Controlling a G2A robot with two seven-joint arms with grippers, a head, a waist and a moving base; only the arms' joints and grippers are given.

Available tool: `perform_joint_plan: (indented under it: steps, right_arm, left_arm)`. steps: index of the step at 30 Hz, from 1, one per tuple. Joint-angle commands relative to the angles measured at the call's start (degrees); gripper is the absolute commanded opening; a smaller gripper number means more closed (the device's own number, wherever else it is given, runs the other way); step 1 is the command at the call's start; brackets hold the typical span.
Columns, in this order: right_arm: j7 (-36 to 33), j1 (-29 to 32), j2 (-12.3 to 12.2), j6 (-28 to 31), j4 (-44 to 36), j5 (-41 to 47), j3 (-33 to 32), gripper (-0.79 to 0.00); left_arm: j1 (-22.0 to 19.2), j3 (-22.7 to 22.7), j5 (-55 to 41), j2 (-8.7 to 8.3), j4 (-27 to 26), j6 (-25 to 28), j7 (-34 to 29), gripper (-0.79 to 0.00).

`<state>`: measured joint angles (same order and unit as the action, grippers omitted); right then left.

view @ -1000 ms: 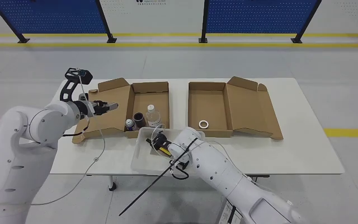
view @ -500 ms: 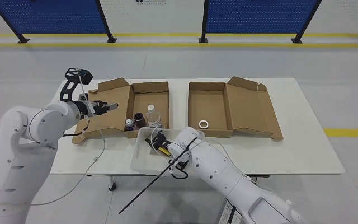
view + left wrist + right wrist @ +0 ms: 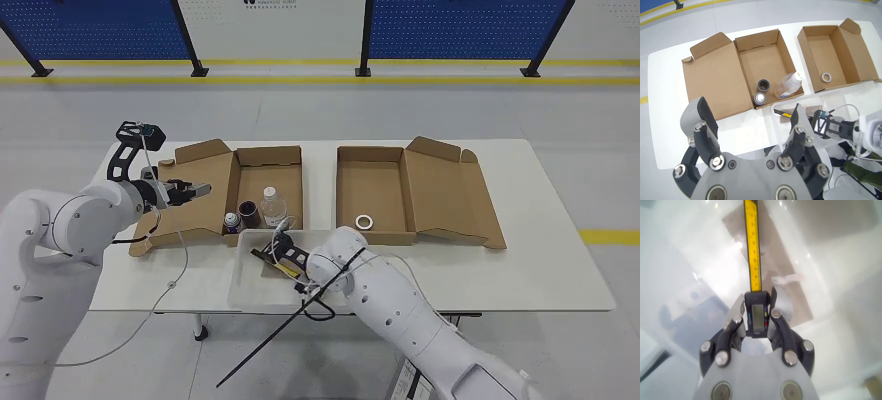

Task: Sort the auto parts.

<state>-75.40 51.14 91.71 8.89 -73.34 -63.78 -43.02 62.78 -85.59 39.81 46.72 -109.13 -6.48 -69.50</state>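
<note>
Right gripper [image 3: 757,295] pinches the caliper [image 3: 753,247] at its display end in the bin [image 3: 248,290], so it should lift straight and slow, long bar may snag; left gripper [image 3: 749,103] gapes empty.

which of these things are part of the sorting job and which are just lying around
Job: caliper in the right gripper, clear bin, left box with black sleeve, small can and bottle, right box with ring.
Not the job: table, blue barriers behind.
</note>
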Motion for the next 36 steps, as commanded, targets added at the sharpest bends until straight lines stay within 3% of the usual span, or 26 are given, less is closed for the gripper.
perform_joint_plan:
  steps: [1,17,36]
  right_arm:
    - [0.1,1.0,-0.4,0.2,-1.7,0.3,-1.0,-0.785]
    - [0.9,8.7,-3.7,3.8,-14.5,4.3,-8.6,-0.785]
    - [6.0,15.0,-6.7,6.7,-21.9,12.2,-16.8,-0.785]
  left_arm:
    - [0.0,0.0,0.0,0.00,0.0,0.0,0.0,0.000]
    - [0.0,0.0,0.0,0.00,0.0,0.0,0.0,0.000]
    - [0.0,0.0,0.0,0.00,0.0,0.0,0.0,0.000]
